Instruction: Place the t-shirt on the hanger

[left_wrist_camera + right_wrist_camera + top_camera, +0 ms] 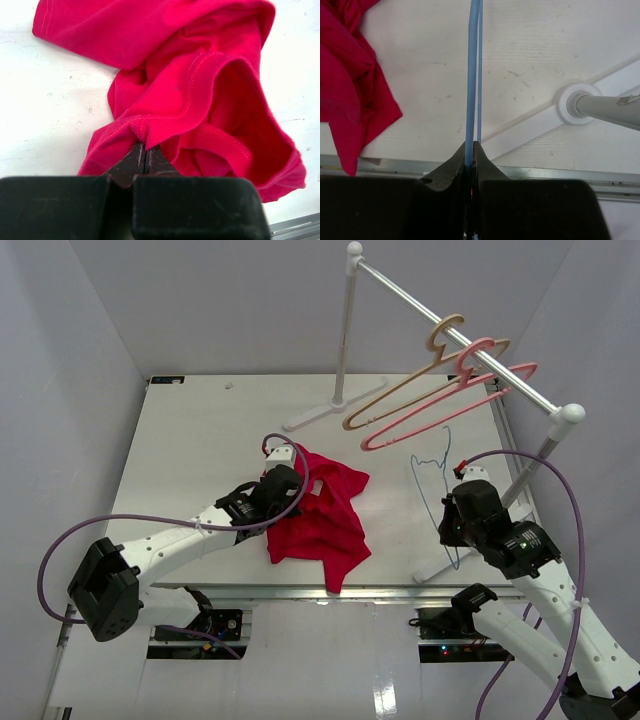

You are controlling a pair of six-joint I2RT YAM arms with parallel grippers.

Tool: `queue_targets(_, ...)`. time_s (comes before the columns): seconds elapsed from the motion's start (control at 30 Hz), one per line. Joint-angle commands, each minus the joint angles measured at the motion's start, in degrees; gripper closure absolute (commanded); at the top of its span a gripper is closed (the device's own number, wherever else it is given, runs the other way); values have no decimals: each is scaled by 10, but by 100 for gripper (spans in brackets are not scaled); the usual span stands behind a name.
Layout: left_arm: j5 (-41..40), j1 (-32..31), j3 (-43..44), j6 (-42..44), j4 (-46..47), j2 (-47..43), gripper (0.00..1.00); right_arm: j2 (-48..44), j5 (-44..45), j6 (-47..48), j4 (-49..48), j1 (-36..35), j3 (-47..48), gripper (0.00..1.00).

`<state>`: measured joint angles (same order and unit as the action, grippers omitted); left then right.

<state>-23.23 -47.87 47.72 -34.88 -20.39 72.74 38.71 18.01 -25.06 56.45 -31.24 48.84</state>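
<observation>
The table [200, 430] carries the rack [346, 330] along its right side and the t-shirt [325, 515], which lies crumpled near the front edge. In that heap an opening may be hard to find, so the wire could snag in a fold. The hanger [472, 75] hangs clear of the rail over the table's right side and might swivel in so narrow a hold. The left gripper [145, 155], its arm stretched low, is pressed together on a hem fold. The right gripper [471, 150], angled downward, pinches 2 wire strands.

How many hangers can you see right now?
3: tan hanger and pink hanger hang on the rail; light-blue hanger is pinched in the right gripper. None appears hidden.
</observation>
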Motion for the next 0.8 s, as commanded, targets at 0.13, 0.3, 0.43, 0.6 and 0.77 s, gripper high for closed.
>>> queue_targets(0.13,23,31,34,6,-18,-12,100,-37,-147,88,-52,-3,-3,92)
queue_targets(0.3,47,69,37,9,-24,-22,100,-62,-174,117,-63,-4,3,92)
queue_targets(0.43,36,77,40,9,-33,-27,100,-73,-201,131,-60,-3,16,92)
queue_targets(0.6,32,89,63,6,-48,-18,100,-78,-234,149,-42,-3,46,92)
queue_targets(0.77,39,100,81,9,-57,-2,100,-102,-283,159,-34,-4,77,92)
